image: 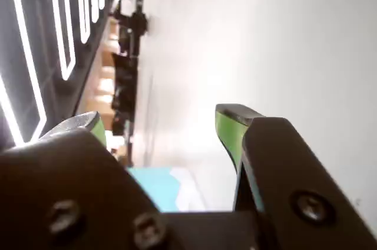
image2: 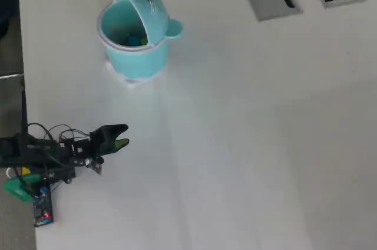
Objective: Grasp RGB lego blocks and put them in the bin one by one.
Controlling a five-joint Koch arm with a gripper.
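Inside the round light-teal plastic bin (image2: 134, 61) shaped like a cartoon whale, two tiny plastic lego blocks lay side by side on the bottom — a bright blue block (image2: 134, 40) and a green block (image2: 143, 40) touching or nearly touching it. The bin's domed flip lid (image2: 141, 5) with dot eyes stood tilted back at the far rim in the overhead view, a side nub (image2: 174, 27) jutted to the right, and a whitish base showed beneath. It stood on the white desk (image2: 253, 132) near the upper left of that view.

Well apart from the bin, toward the lower left, the black end effector (image2: 121, 138) with green-tipped fingers (image: 231, 126) pointed right; in the wrist view the two jaws stood clearly spread with nothing between them, a sliver of teal visible below. Behind it ran the black arm (image2: 35, 150) with loose wires — anchored by a green clamp piece (image2: 17, 188) at the desk edge, beside a small board with a red light (image2: 42, 214).
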